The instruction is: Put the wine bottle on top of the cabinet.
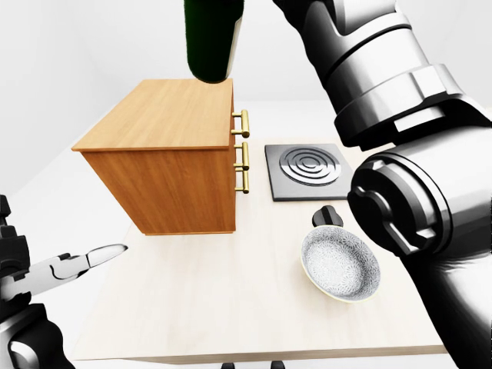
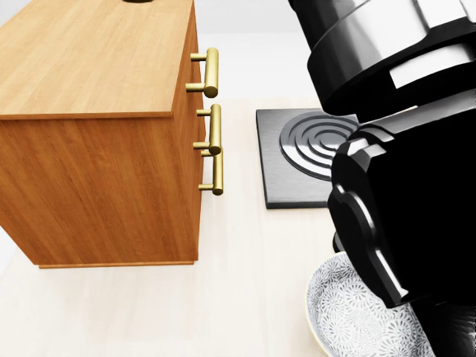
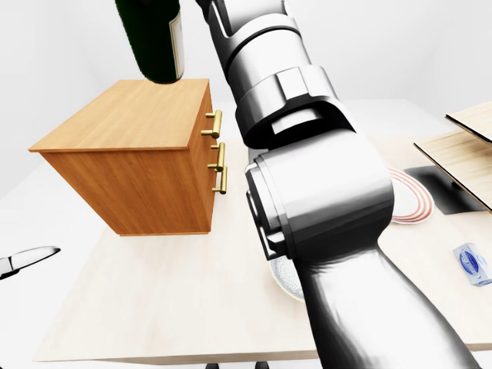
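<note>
The dark green wine bottle [image 1: 209, 38] hangs upright in the air, its base a little above the top of the wooden cabinet [image 1: 165, 115] near that top's right far corner. Its white label shows in the right-eye view. My right arm [image 1: 384, 100] rises from the lower right and leaves the picture at the top edge right beside the bottle, so the hand carrying it is cut off there. In the head view only a sliver of the bottle's base [image 2: 137, 1] shows. My left gripper [image 1: 81, 263] is low at the left, open and holding nothing.
The cabinet has brass drawer handles [image 1: 243, 150] on its right face. To their right lie a black hob plate [image 1: 307, 171], a black knob [image 1: 327, 217] and a patterned bowl [image 1: 340, 265]. Boards and a red-ringed plate [image 3: 411, 204] are further right.
</note>
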Available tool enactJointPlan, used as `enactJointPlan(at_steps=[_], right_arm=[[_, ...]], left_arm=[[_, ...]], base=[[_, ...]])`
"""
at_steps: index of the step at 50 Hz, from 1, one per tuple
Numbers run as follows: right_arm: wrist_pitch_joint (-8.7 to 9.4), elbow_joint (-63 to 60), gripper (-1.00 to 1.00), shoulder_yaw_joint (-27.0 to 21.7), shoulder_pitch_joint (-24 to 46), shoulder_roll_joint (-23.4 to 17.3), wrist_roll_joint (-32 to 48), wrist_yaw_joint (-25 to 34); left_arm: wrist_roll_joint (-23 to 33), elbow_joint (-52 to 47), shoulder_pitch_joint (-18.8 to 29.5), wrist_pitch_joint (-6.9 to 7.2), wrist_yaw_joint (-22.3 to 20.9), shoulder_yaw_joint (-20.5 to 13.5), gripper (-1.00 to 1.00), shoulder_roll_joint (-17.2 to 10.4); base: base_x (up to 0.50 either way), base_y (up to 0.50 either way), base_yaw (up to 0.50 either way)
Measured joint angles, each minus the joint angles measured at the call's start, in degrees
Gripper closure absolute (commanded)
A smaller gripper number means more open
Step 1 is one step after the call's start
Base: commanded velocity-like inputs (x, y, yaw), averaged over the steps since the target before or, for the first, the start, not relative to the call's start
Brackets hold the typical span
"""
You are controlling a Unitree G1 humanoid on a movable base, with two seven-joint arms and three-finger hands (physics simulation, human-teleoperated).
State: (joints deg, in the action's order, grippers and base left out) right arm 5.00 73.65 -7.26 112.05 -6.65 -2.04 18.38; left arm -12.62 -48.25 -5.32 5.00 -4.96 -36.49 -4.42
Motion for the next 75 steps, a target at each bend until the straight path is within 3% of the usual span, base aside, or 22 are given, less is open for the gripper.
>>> enactJointPlan(at_steps=[28,75], right_arm=[[0.0,0.83,0.97,-2.32,-0.91,2.66,-6.35,-10.09],[0.0,1.09,0.97,-1.77,0.11,8.23,-8.76,-7.31]], left_arm=[[-0.12,-0.29,0.17,0.0,-0.02,-0.22,-1.0,-0.23],[-0.66,-0.22,0.18,0.0,-0.08,-0.97,-1.0,-0.43]], base=[[0.0,0.0,0.0],[0.0,0.0,0.0]])
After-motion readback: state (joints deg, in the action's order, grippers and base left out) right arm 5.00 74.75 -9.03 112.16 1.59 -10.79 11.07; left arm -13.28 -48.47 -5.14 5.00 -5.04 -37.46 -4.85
